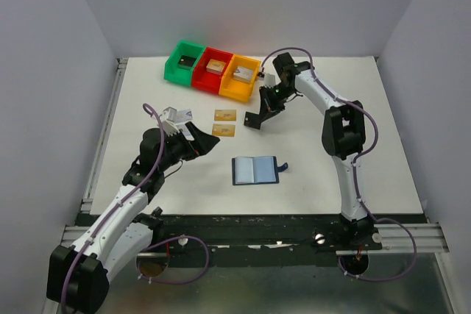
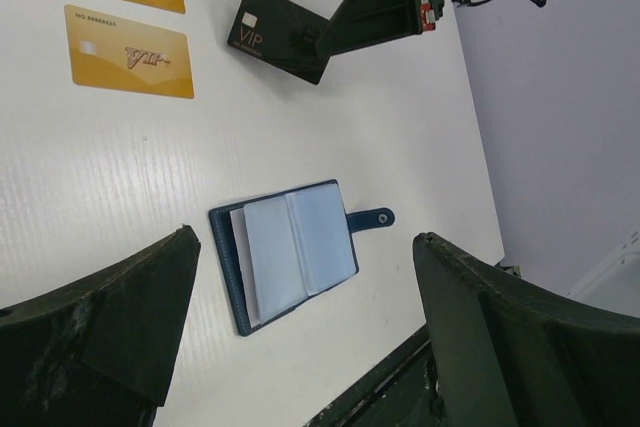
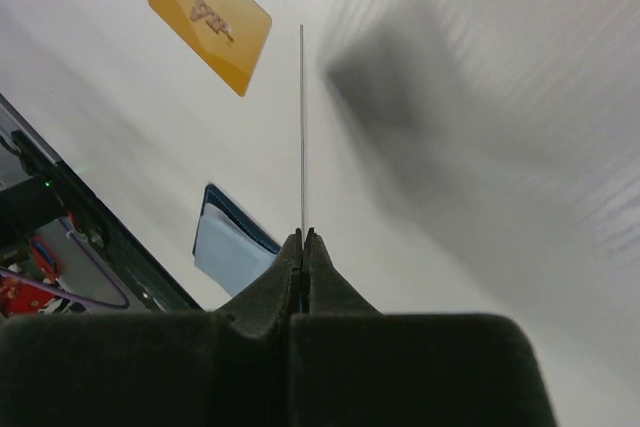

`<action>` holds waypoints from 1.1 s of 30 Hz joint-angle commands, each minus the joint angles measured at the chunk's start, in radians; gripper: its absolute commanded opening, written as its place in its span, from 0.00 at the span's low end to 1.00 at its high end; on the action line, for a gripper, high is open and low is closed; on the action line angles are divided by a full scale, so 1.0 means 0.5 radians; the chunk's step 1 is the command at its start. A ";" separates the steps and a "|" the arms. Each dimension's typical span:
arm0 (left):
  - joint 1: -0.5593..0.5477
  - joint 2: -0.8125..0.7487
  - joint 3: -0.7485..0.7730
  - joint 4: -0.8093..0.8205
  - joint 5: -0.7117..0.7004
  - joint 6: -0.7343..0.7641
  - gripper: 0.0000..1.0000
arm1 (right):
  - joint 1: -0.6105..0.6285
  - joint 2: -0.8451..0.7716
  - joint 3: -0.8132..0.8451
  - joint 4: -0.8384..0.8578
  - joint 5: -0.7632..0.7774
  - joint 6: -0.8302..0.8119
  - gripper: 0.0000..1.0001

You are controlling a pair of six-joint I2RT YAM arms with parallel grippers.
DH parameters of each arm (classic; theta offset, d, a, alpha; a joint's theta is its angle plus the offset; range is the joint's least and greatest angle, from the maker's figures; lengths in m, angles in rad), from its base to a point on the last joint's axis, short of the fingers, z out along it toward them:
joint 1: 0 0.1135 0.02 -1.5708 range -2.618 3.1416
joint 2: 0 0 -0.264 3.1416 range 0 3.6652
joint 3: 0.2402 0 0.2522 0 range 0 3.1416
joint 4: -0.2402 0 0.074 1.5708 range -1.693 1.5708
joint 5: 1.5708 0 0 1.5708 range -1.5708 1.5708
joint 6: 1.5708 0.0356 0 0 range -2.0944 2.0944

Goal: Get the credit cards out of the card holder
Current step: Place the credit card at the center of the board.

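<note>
- Between the pressed-together fingers of the right gripper point(image 3: 303, 247), a black credit card point(image 2: 275, 29) is pinched by one edge. From that wrist it shows only as a thin line, edge-on.
- Whether the card's far edge touches the white table point(image 1: 324, 174): cannot tell.
- Just beside the right gripper, toward the left arm, two gold credit cards point(image 2: 128, 51) lie flat, face up. They sit side by side, not touching.
- Left gripper point(image 1: 200, 137) is spread wide with nothing between its fingers, hovering over the table.
- Ahead of the left gripper, framed between its two fingers in the wrist view, the card holder point(image 2: 290, 252) lies open. Greyish pockets face up and the strap tab sticks out to one side.
- Beyond the right gripper, at the far table edge, stand a green bin point(image 1: 174, 69), a red bin point(image 1: 206, 83) and an orange bin point(image 1: 234, 94), in a touching row.
</note>
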 commanded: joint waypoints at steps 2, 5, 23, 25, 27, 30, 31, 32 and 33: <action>0.014 0.027 0.050 0.018 0.046 0.080 0.99 | -0.015 0.158 0.226 -0.097 -0.087 0.018 0.02; 0.014 0.030 0.047 0.006 0.034 0.098 0.99 | -0.030 0.201 0.260 -0.116 -0.091 0.021 0.02; 0.014 0.088 0.038 0.039 0.052 0.104 0.99 | -0.082 0.253 0.248 -0.125 -0.063 0.046 0.23; 0.014 0.085 0.038 0.039 0.052 0.104 0.99 | -0.085 0.247 0.254 -0.119 -0.048 0.052 0.25; 0.014 0.085 0.031 0.036 0.052 0.107 0.99 | -0.088 0.241 0.254 -0.116 -0.038 0.064 0.27; 0.014 0.088 0.031 0.036 0.052 0.101 0.99 | -0.101 0.222 0.248 -0.107 0.007 0.083 0.29; 0.014 0.088 0.031 0.036 0.052 0.104 0.99 | -0.107 0.213 0.238 -0.094 0.026 0.095 0.31; 0.014 0.085 0.031 0.036 0.052 0.101 0.99 | -0.113 0.198 0.223 -0.085 0.044 0.107 0.32; 0.014 0.085 0.031 0.033 0.055 0.101 0.99 | -0.122 0.182 0.205 -0.067 0.066 0.120 0.32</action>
